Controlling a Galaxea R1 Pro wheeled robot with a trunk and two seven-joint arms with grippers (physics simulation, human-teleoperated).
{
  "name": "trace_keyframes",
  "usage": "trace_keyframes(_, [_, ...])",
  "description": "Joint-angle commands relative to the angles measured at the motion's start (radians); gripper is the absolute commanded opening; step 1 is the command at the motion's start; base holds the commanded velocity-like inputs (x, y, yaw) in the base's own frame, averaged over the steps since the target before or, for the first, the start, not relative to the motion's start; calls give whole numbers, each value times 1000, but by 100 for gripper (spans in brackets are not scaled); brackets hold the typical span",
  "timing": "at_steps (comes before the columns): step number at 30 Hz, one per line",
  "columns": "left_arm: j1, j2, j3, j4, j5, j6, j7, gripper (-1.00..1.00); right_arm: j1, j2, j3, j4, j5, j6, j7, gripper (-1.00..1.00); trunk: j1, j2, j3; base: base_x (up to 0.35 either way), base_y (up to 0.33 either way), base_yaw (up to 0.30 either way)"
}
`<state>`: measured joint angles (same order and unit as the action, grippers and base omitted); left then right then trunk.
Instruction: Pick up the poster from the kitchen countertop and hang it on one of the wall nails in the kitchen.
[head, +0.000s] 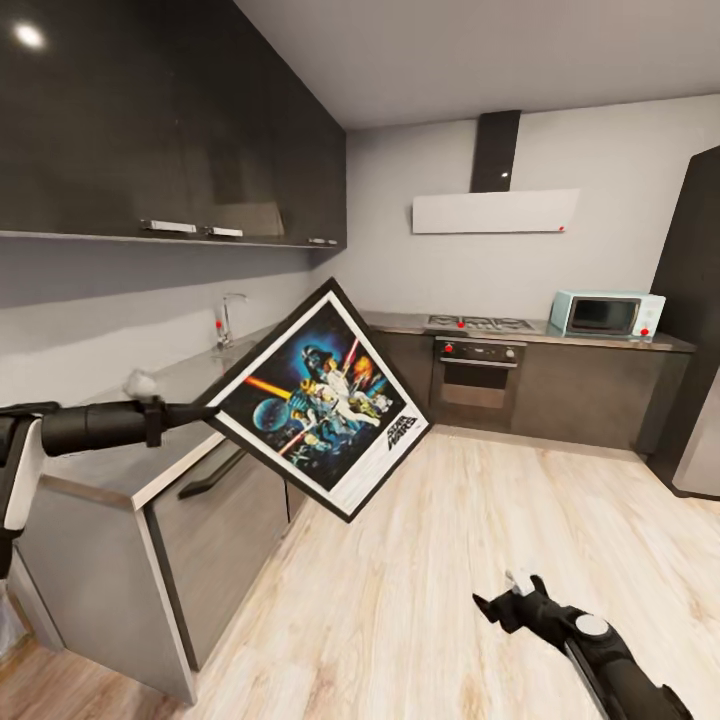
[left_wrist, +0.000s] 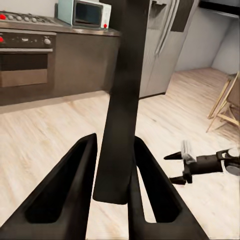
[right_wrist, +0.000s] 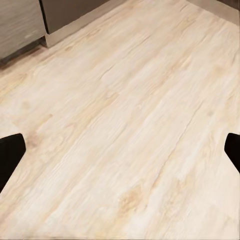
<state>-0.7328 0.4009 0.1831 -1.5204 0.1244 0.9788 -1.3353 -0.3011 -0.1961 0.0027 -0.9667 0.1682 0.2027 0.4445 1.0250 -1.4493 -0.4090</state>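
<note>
Beside the countertop (head: 110, 460), the left gripper (head: 205, 412) pinches the poster (head: 325, 400) by one corner, tilted, clear of the worktop. The right gripper (head: 510, 600) hangs wide open, empty, over the floor. Pickup done; hanging on a nail remains.

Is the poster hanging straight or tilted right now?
Tilted. The poster sits cornerwise like a diamond, off the kitchen countertop, gripped at one edge by the left gripper.
</note>
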Motion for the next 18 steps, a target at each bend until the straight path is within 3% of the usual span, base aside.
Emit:
trace_keyframes(1, [-2,9,-2,0,2,8,-11,-100,-21,-14,0,-3,20,21,53,100,0,-1,-1,0,0,0])
trace_keyframes(2, [-4,24,-6,0,3,8,-27,-100,-63,-37,0,-5,50,44,151,100,0,-1,-1,0,0,0])
trace_keyframes(4, [-5,38,-11,1,3,8,-38,-100,-107,-56,-1,-7,83,60,245,100,0,-1,-1,0,0,0])
trace_keyframes(5, [-6,57,-32,1,3,7,-47,-100,-176,-78,-1,-7,144,76,378,100,0,-1,-1,0,0,0])
trace_keyframes(6, [-6,66,-56,1,3,6,-51,-100,-214,-87,-2,-7,182,83,449,100,0,-1,-1,0,0,0])
trace_keyframes(9, [-6,80,-104,1,2,5,-54,-100,-263,-95,-2,-4,233,89,538,100,0,-1,-1,0,0,0])
trace_keyframes(10, [-6,90,-142,0,2,4,-55,-100,-291,-98,-3,-2,257,91,583,100,0,-1,-1,0,0,0])
trace_keyframes(13, [-7,109,-202,0,2,3,-56,-100,-327,-100,-5,-1,277,94,624,100,0,-1,-1,0,0,0])
trace_keyframes(16, [-7,158,-312,-3,2,-14,-58,-100,-369,-103,-6,-2,295,108,660,100,0,-1,-1,0,0,0])
trace_keyframes(17, [-7,163,-335,-3,2,-18,-58,-100,-373,-103,-6,-3,296,110,668,100,0,-1,-1,0,0,0])
trace_keyframes(18, [-7,173,-388,-3,2,-27,-59,-100,-380,-103,-4,-4,299,115,697,100,0,-1,-1,0,0,0])
